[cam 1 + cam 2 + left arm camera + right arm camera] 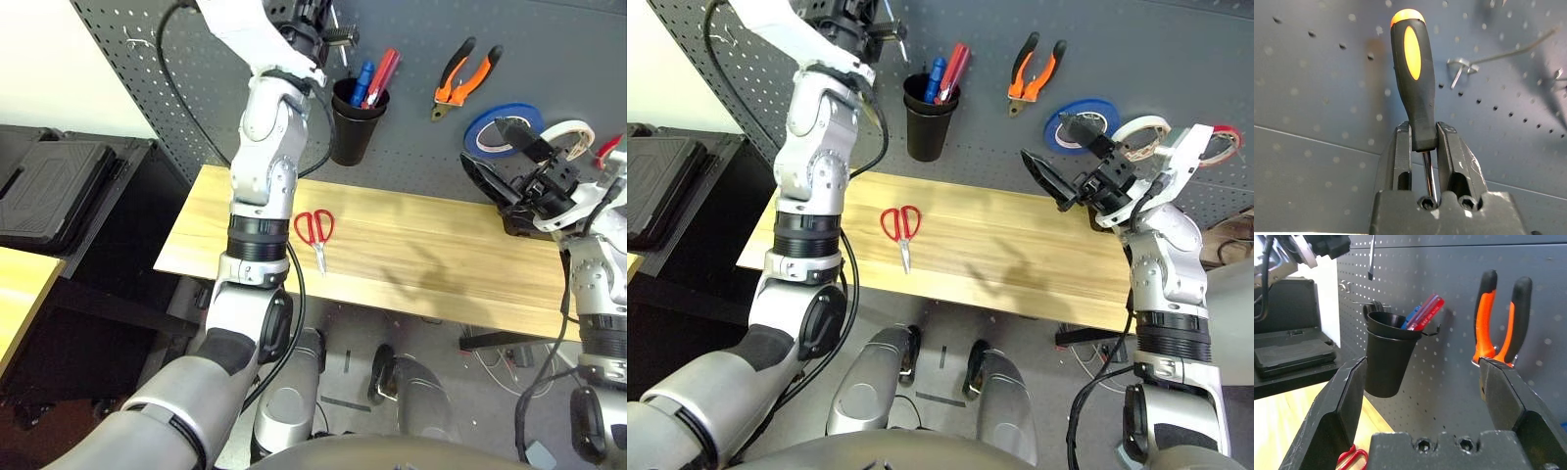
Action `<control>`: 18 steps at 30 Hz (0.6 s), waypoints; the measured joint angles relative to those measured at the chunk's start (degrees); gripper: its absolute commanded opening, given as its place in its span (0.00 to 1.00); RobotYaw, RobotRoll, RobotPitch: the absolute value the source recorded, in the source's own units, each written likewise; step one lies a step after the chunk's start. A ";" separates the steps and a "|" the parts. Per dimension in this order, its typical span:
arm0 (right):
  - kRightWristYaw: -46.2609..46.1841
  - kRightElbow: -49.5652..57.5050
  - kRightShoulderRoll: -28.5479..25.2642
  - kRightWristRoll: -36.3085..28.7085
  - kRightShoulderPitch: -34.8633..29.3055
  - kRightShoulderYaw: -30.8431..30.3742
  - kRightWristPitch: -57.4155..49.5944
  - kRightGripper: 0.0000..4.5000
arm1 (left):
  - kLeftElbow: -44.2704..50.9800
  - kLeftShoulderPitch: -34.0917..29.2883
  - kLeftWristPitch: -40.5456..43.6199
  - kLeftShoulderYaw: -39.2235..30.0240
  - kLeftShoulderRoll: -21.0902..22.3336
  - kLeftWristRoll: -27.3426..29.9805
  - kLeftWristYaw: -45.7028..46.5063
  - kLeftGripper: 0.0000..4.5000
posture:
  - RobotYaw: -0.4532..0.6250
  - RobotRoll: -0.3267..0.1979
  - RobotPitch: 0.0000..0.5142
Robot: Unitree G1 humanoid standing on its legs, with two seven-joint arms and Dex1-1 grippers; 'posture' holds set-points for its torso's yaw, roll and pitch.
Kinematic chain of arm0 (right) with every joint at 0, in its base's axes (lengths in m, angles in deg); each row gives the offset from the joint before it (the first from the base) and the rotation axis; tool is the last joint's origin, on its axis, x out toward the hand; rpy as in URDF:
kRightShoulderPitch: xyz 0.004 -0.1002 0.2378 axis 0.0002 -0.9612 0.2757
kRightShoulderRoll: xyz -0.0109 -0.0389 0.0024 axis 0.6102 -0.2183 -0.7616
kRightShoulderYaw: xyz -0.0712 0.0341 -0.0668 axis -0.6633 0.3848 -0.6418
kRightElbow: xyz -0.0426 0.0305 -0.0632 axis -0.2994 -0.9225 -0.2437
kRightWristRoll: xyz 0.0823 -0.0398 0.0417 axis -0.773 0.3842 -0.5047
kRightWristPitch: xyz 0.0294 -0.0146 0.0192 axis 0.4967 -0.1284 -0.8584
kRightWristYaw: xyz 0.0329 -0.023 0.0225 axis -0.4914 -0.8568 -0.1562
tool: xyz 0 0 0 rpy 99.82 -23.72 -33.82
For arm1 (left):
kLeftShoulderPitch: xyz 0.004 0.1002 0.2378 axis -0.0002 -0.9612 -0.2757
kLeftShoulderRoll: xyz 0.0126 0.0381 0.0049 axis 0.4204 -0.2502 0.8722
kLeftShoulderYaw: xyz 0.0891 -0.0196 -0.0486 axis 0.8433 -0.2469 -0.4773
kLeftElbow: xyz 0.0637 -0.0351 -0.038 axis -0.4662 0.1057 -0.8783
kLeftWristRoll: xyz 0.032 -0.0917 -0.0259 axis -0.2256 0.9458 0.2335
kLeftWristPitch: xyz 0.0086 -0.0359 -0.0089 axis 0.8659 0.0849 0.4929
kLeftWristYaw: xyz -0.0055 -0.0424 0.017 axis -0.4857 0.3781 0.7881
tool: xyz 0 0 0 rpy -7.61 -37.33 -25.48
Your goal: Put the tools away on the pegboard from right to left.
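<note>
Claw on the left arm (1424, 128) pinches the black-and-orange-handled screwdriver (1418, 83) at the lower end of its handle, the metal shaft running down between the fingers, in front of the dark grey pegboard (1327, 68). The right claw (1424, 361) stands spread and empty before the same panel, near the blue tape roll (1055, 132). Orange-and-black-handled pliers (458, 95) hang on the panel with their handles up, between that roll and a black cup (355, 137) that holds a blue item (363, 82) and a red one (384, 74). A cream-white tape roll (1126, 125) hangs between the blue roll and a red tape roll (1236, 142). Below, red-handled scissors (320, 257) lie on the wooden counter (421, 245), blades toward the robot, while a black case (49, 191) sits off to the robot's left
</note>
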 measured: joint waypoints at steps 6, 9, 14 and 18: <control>-1.07 0.29 0.42 0.52 -0.04 -0.01 0.46 1.00 | -8.69 0.83 -5.69 0.07 -0.36 -2.22 -0.38 0.13 | 0.55 0.62 0.32; -1.62 0.35 0.57 0.57 -0.24 -0.02 0.49 1.00 | -12.07 0.89 -7.80 0.41 -0.46 -3.17 -0.74 0.13 | 0.54 0.62 0.32; -2.63 0.83 0.70 0.74 -0.35 -0.04 0.49 1.00 | -16.58 0.95 -11.03 1.25 0.20 -5.66 -0.77 0.13 | 0.54 0.62 0.33; -3.28 1.35 0.73 1.09 -0.53 -0.06 0.49 1.00 | -19.20 0.94 -13.01 1.48 0.50 -7.36 -0.77 0.13 | 0.54 0.62 0.33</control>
